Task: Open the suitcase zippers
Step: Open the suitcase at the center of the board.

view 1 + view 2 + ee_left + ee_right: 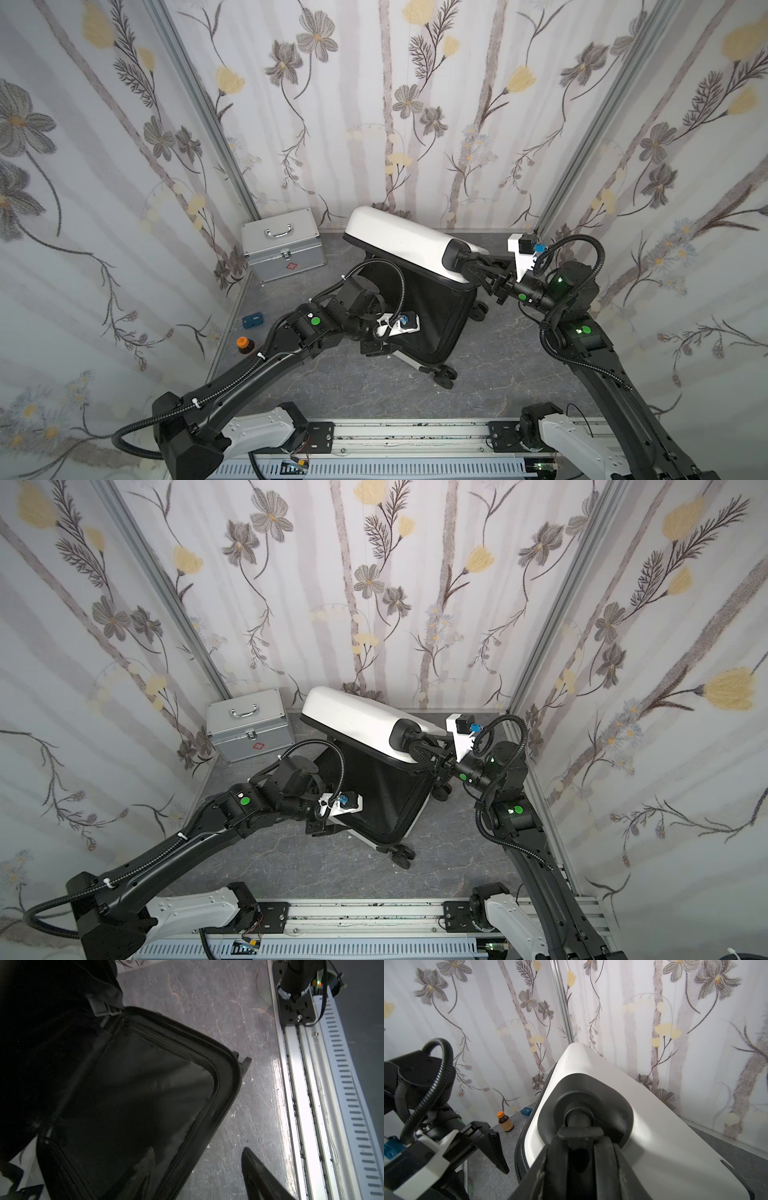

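Note:
The white suitcase stands open on the grey floor, its white half tilted up over the black-lined half. My right gripper is shut on a black wheel set in a recess at the raised half's corner. The zippers' band runs unzipped along both rims; no pulls show. My left gripper is open low beside the lined half. Both of its fingers show, one over the lined half and one just outside the rim.
A silver aluminium case with a red cross sits at the back left. A brown bottle and a small blue box lie by the left wall. Flowered walls close three sides; the arms' rail runs along the front.

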Tool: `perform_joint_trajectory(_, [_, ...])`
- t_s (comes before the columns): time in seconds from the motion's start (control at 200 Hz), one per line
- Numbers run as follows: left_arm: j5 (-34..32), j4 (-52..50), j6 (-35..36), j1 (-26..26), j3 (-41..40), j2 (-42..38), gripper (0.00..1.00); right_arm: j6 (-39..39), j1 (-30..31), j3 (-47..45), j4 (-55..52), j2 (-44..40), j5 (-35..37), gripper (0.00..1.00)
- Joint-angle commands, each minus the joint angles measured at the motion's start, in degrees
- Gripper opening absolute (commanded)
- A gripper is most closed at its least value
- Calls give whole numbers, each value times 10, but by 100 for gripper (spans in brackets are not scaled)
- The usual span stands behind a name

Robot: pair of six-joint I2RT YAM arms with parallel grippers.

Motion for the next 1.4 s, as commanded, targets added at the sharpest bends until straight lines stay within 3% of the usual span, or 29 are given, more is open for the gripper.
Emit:
perform_joint_trajectory(0.0, [5,-46,58,-4,-11,16,68,3,-15,7,67,14,25,0])
perform_joint_trajectory(0.25, [-17,-60,74,-34,-39,51,68,8,-37,28,80,55,8,0])
perform_joint_trajectory(0.485, [-152,15,104,-43,-39,134,64,16,-47,36,94,70,-3,0])
perform_joint_trajectory(0.61, [-122,38,121,-44,-15,148,64,21,-50,36,101,66,-11,0])
perform_joint_trajectory(0.764, [-72,84,126,-43,-37,89,64,39,-61,39,113,62,-36,0])
perform_joint_trajectory(0.924, [-91,162,138,-44,-90,28,65,47,-64,41,119,60,-50,0])
perform_joint_trajectory(1.039, [-121,138,168,-44,-80,51,65,49,-65,41,124,60,-53,0])
perform_joint_trajectory(1.274, [-120,86,190,-44,-44,122,64,54,-65,45,127,56,-60,0])
perform_joint_trajectory(1.394, [-144,75,203,-44,-33,157,54,56,-66,47,127,55,-63,0])
